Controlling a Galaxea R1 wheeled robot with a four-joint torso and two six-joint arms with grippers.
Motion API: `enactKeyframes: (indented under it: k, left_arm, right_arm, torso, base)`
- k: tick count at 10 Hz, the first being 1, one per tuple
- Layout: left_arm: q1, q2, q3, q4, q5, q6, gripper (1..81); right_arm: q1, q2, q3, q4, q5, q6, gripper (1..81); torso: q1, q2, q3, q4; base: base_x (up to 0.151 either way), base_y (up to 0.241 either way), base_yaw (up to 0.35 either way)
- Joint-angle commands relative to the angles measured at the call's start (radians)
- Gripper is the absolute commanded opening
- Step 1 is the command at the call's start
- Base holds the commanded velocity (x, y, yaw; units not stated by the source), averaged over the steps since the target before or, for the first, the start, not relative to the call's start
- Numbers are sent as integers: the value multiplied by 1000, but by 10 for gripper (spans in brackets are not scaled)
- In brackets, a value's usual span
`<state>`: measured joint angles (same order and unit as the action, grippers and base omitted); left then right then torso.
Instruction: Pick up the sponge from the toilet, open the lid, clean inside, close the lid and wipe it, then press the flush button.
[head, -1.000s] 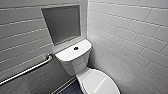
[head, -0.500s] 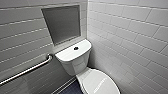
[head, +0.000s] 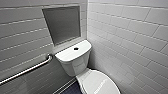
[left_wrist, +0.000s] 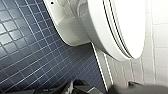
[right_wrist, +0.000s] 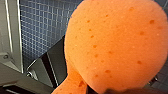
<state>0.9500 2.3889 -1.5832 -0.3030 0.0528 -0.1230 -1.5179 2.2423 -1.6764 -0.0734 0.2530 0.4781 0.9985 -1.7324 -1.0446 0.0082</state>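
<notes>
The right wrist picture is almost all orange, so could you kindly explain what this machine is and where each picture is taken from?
It is a wheeled robot with two arms, each ending in a gripper, in a bathroom. The head view comes from a camera high on the robot, looking down at the toilet, its closed lid, the flush button on the tank and a grab rail on the wall. The left wrist view comes from a camera on the left arm, low beside the bowl, above the blue tiled floor. The right wrist view is the right arm's camera: the orange is the sponge, close to the lens and pinched at one end, so the right gripper seems to hold it.
</notes>
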Motion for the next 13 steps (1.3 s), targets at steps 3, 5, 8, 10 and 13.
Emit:
enactKeyframes:
  k: [3,5,8,10,13]
  left_arm:
    - [-92,29,8,-30,59,0,811]
    - [-125,87,-26,-30,68,-17,811]
    - [-181,173,-93,-30,71,-85,811]
    - [-202,211,-113,-30,71,-121,811]
    - [-219,241,-133,-50,70,-126,811]
  right_arm:
    - [9,-44,40,-22,-54,-1,10]
    - [9,-39,40,-20,-47,1,10]
    - [8,-25,31,-20,-47,1,10]
    - [10,-22,28,-20,-47,1,10]
    - [20,-21,32,-20,-47,1,10]
  torso:
    - [15,-23,0,0]
    - [18,-28,0,0]
    - [18,-28,0,0]
    - [18,-28,0,0]
    - [18,-28,0,-20]
  base:
    - [0,0,0]
    - [0,0,0]
    - [0,0,0]
    - [0,0,0]
    - [0,0,0]
